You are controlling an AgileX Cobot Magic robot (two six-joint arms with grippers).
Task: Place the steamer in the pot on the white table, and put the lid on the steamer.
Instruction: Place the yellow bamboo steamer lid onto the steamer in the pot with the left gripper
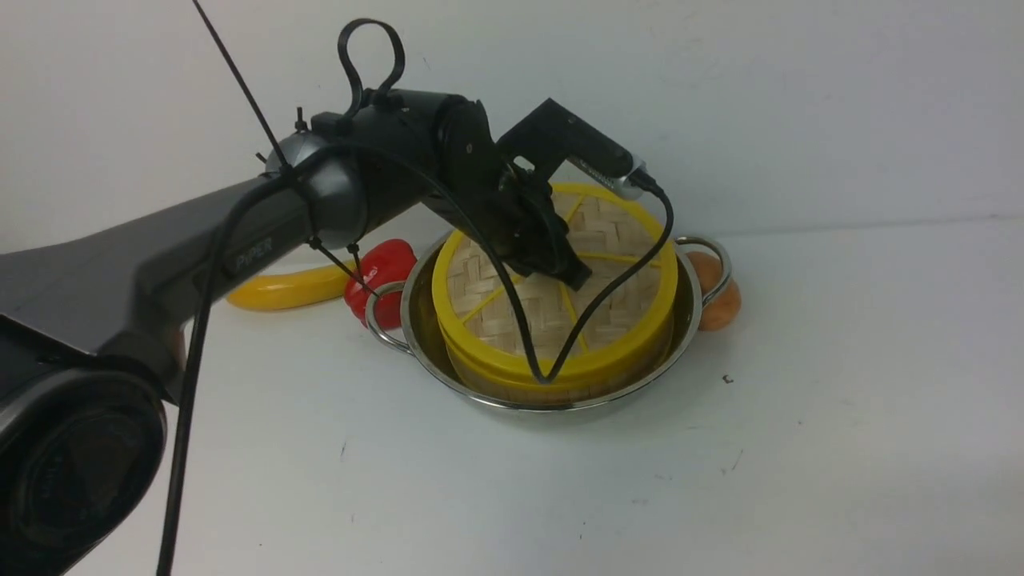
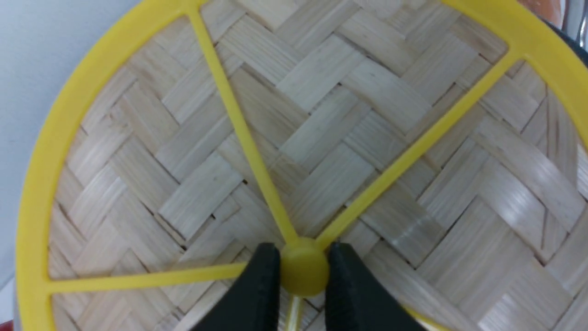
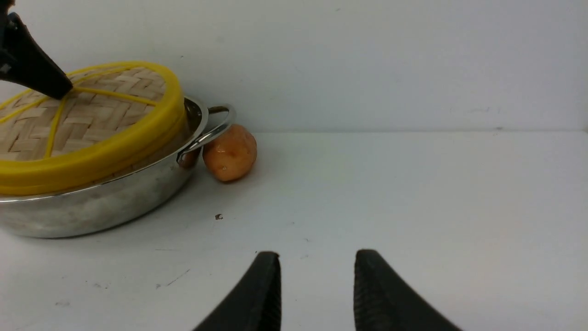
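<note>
The shiny pot (image 1: 424, 336) stands on the white table (image 1: 800, 448) with the steamer (image 1: 576, 392) inside it; only a strip of the steamer's bamboo wall shows. The woven lid (image 1: 620, 232) with its yellow rim and spokes lies on top of the steamer and hides what is inside. My left gripper (image 1: 578, 280) reaches down from the left and is shut on the lid's yellow hub (image 2: 303, 271); the lid (image 2: 321, 115) fills the left wrist view. My right gripper (image 3: 317, 276) is open and empty, well above the table to the right of the pot (image 3: 101, 207).
An orange fruit (image 1: 718, 302) touches the pot's right handle (image 3: 216, 128). A red pepper (image 1: 390, 264) and a yellow banana-shaped toy (image 1: 280, 290) lie behind the pot's left handle. A white wall stands close behind. A cable from the left wrist hangs across the lid.
</note>
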